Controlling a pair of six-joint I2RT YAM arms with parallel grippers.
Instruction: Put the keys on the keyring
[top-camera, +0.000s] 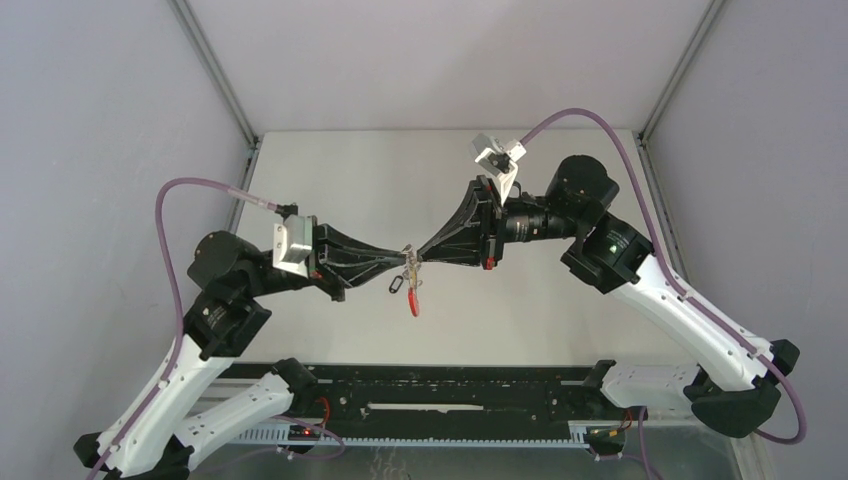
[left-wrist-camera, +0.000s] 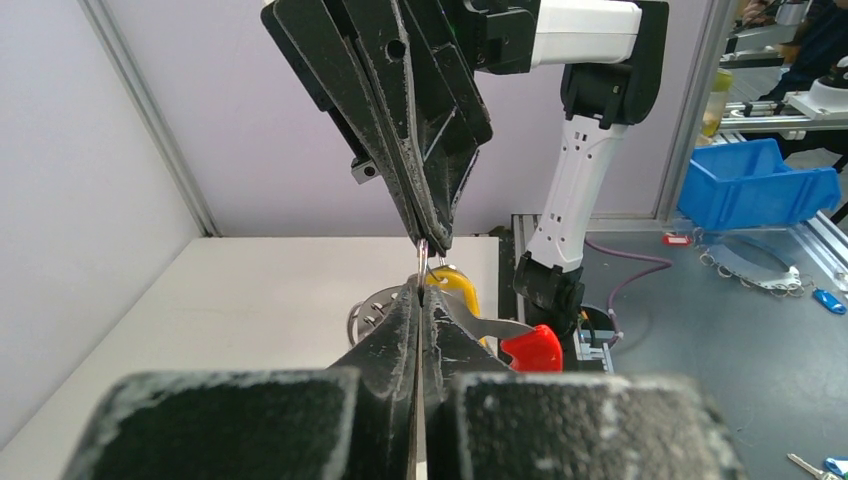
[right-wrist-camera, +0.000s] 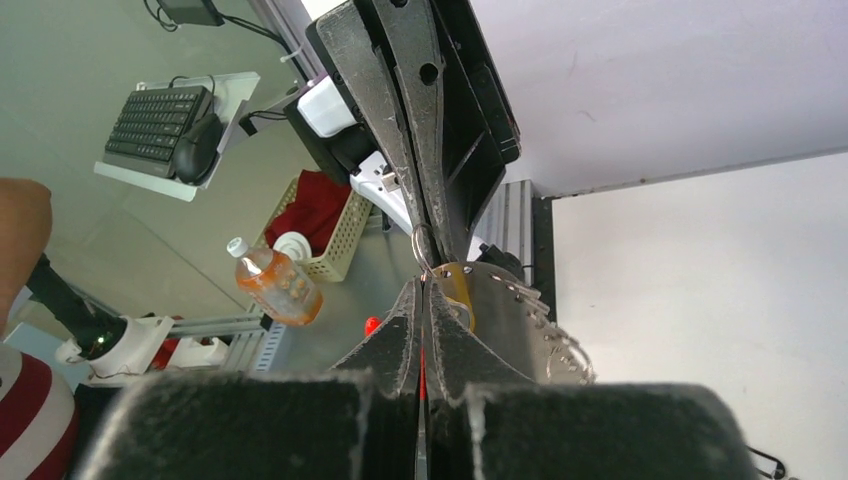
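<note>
- The left gripper (top-camera: 398, 263) and the right gripper (top-camera: 422, 254) meet tip to tip above the middle of the white table (top-camera: 330, 180). Their long fingers form one nearly straight line from left to right.
- Both pairs of fingers are pressed together, with no gap showing in either wrist view.
- The keyring (top-camera: 413, 300), a curved silver metal plate with a red end, carrying a bunch of small silver wire rings, hangs in the air exactly where the tips meet. Its red end trails down toward the near edge.
- A thin silver wire ring (left-wrist-camera: 424, 262) bridges the two sets of tips, and each gripper appears to pinch it, or a neighbouring ring. Which ring exactly is too small to tell.
- The small silver key with the yellow-orange plastic tag, the yellow-tagged key (left-wrist-camera: 455, 287), sits just beside that ring on the right of the left fingers. Its blade points toward the red end.
- The black-tagged key (top-camera: 396, 285) shows just under the left fingertips. Whether it hangs from the bunch or lies loose cannot be told.
- Neither arm is nearer, so the next move likely depends on parting that ring across the line of the fingers.
</note>
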